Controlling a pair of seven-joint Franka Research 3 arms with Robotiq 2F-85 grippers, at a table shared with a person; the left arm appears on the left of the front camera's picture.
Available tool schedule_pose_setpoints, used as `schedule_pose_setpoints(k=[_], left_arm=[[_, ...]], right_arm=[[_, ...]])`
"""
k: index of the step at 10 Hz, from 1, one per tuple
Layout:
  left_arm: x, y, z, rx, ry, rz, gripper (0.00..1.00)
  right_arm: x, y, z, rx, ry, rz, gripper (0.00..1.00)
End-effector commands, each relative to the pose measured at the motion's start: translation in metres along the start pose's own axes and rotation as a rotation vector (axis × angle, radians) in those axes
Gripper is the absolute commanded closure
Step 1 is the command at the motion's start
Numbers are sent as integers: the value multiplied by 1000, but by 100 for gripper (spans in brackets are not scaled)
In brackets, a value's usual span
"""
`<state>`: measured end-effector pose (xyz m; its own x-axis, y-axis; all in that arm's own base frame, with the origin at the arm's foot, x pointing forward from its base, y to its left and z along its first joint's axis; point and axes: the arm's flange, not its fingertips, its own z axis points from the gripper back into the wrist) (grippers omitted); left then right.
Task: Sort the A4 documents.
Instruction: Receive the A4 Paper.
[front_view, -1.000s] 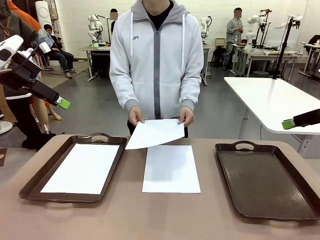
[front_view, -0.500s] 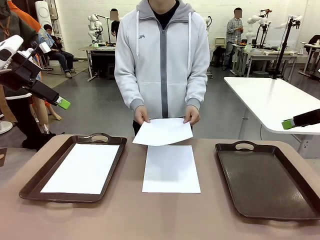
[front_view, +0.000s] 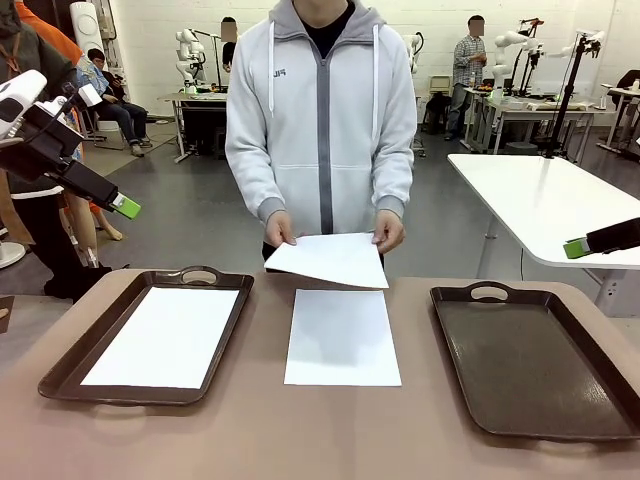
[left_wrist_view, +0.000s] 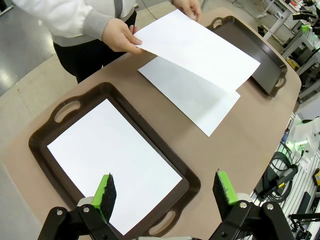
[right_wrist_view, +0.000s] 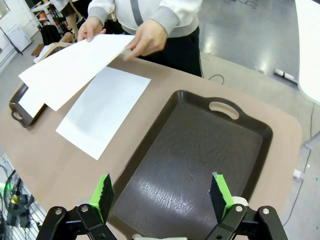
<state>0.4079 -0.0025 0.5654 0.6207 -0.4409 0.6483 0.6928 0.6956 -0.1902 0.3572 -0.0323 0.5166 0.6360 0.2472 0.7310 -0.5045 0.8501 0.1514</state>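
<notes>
Both empty and agape, the left pincer (left_wrist_view: 164, 186) and right pincer (right_wrist_view: 162, 189) flank the loose sheet (front_view: 342, 340), lying lengthwise toward the person (front_view: 320, 130).

Front camera: low, looking across tan table (front_view: 200, 440). Left wrist: high, steep, dark brown handled tray (left_wrist_view: 150, 135) just beyond left claw (left_wrist_view: 164, 182). Right wrist likewise, behind right claw (right_wrist_view: 160, 182). All share flat white paper sheet (front_view: 342, 340).

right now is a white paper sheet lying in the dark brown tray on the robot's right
No, the dark brown rectangular tray on the robot's right has a bare glossy floor from rim to rim.
</notes>
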Motion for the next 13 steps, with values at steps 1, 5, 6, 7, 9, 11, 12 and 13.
schedule_pose_setpoints(k=[1,5,6,7,9,11,12,13], left_arm=[[0,0,1,7,0,-4,0],[0,0,1,7,0,-4,0],[0,0,1,7,0,-4,0],[0,0,1,7,0,-4,0],[0,0,1,7,0,-4,0],[0,0,1,7,0,-4,0],[0,0,1,7,0,-4,0],[0,0,1,7,0,-4,0]], right_arm=[[-1,-1,-3,20,-5,-5,0],[-1,-1,-3,20,-5,-5,0],[-1,-1,-3,20,-5,-5,0],[-1,-1,-3,20,-5,-5,0],[-1,-1,-3,20,-5,-5,0],[-1,-1,-3,20,-5,-5,0],[-1,-1,-3,20,-5,-5,0],[-1,-1,-3,20,-5,-5,0]])
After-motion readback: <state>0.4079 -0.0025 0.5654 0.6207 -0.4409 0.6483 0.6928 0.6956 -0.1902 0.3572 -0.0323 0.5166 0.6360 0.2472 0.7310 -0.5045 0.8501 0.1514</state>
